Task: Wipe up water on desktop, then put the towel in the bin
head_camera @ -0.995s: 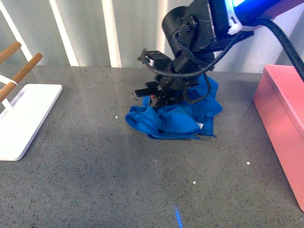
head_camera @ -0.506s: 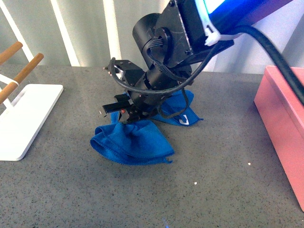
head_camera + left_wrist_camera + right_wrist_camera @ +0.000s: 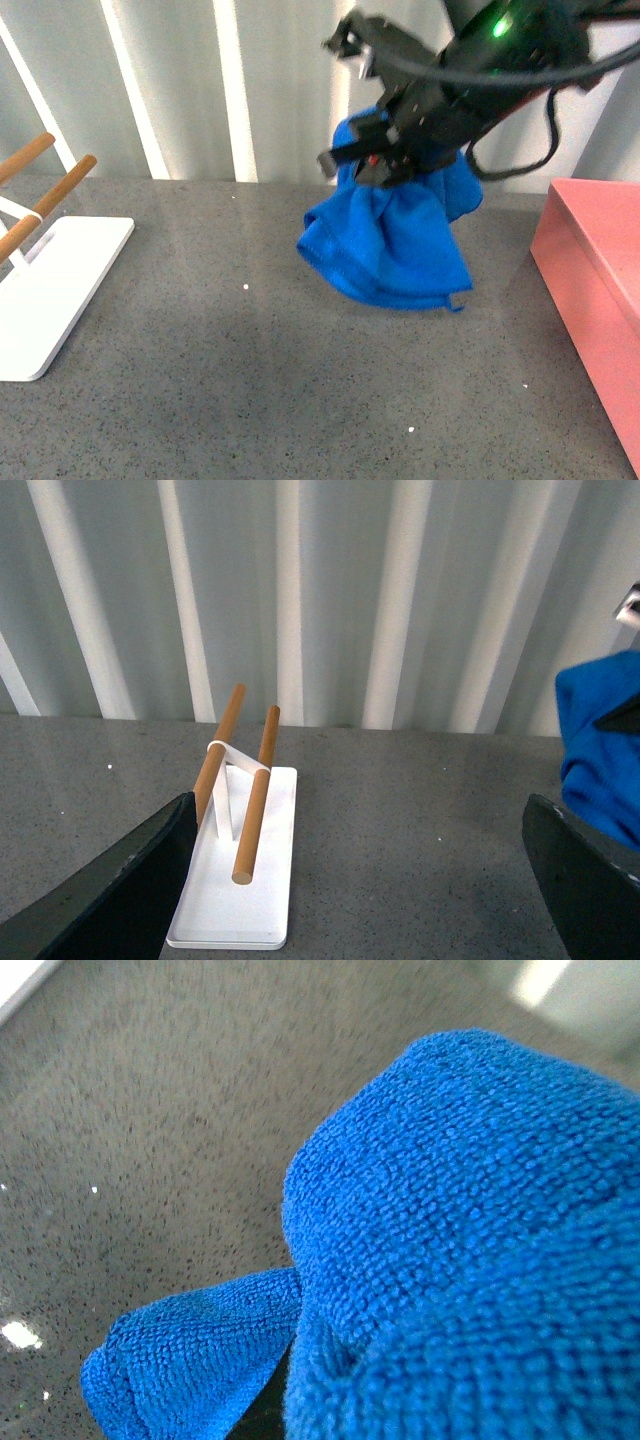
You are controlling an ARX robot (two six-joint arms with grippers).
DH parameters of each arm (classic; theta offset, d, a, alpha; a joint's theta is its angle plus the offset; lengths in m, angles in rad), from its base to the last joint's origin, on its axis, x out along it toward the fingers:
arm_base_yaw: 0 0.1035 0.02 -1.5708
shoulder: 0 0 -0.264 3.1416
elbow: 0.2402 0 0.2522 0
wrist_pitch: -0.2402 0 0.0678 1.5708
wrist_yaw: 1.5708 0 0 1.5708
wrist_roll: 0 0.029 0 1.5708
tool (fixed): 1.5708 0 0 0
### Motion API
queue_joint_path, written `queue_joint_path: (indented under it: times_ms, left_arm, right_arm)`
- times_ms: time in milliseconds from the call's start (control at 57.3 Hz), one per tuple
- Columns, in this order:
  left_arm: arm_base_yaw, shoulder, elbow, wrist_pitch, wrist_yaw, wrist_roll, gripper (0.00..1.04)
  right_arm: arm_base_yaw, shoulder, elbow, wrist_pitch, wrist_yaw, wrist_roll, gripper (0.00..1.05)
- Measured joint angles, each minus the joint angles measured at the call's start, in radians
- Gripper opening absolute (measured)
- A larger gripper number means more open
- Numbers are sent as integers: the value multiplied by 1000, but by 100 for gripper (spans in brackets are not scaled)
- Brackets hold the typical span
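My right arm (image 3: 480, 70) fills the upper right of the front view: matte black, built of blocky housings, with a small green light (image 3: 497, 27) glowing near the top. Thin black cables (image 3: 551, 130) loop beside it. My right tool (image 3: 372, 170) is black as well, with a tiny red spot (image 3: 372, 158) and a pale metal bracket (image 3: 347, 30) at its upper edge. In the left wrist view, my left tool (image 3: 357, 808) shows as two dark grey, wedge-shaped fingers (image 3: 120, 890) in the lower corners.
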Motion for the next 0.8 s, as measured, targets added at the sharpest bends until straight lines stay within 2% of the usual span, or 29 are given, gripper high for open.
queue_joint_path:
  times_ms: [279,471,611,803]
  left_arm:
    - [0,0,0,0,0,0,98]
    - [0,0,0,0,0,0,98]
    - [0,0,0,0,0,0,98]
    - [0,0,0,0,0,0,98]
  right_arm:
    - [-69,-190,1,-108,137,-56,11]
    - [-153,-254,40,-272,280,-47,11]
    - [-239,-261,44,-397,330,-40,11]
    - [-325,-272,7,-431,332,-48,11]
